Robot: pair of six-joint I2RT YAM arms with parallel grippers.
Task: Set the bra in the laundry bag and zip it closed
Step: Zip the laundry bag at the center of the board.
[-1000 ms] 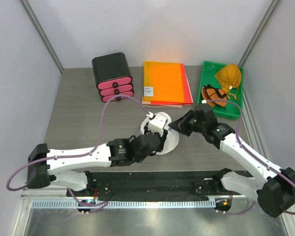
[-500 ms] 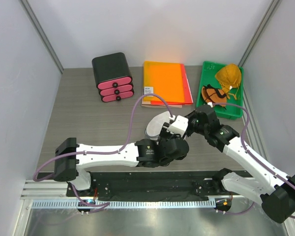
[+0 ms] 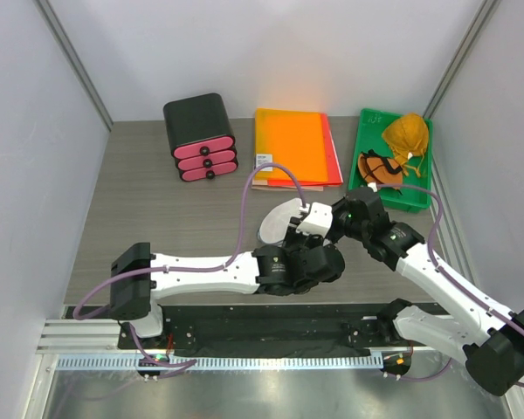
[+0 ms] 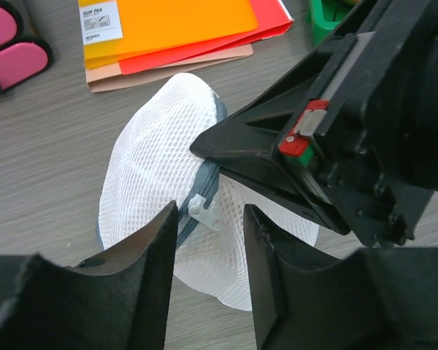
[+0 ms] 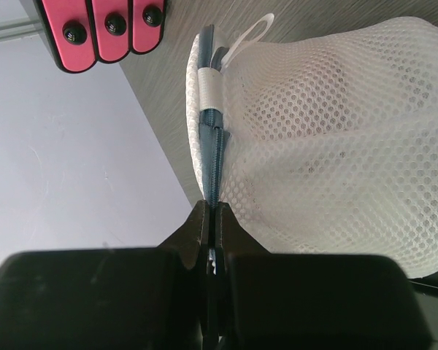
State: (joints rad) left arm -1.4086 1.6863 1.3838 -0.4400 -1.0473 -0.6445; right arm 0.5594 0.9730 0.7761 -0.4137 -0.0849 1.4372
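The laundry bag [image 3: 278, 218], a white mesh case with a blue-grey zipper, stands on its edge at the table's middle. In the right wrist view my right gripper [image 5: 212, 227] is shut on the bag's [image 5: 336, 138] zipper rim. In the left wrist view my left gripper [image 4: 210, 271] is open, its two fingers either side of the white zipper pull [image 4: 202, 211] and just short of it. The bag [image 4: 150, 168] lies beyond, with the right gripper [image 4: 220, 148] pinching its rim. In the top view the left gripper [image 3: 299, 229] and right gripper [image 3: 325, 223] meet at the bag. No bra shows.
A black case with pink drawers [image 3: 200, 137] stands at the back left. Orange and red folders [image 3: 293, 147] lie at the back centre. A green tray [image 3: 368, 120] at the back right holds orange and brown cloth items [image 3: 405, 133].
The left arm has swung right and its wrist now sits in front of the bag. The bag has shifted a little, still held by the right gripper.
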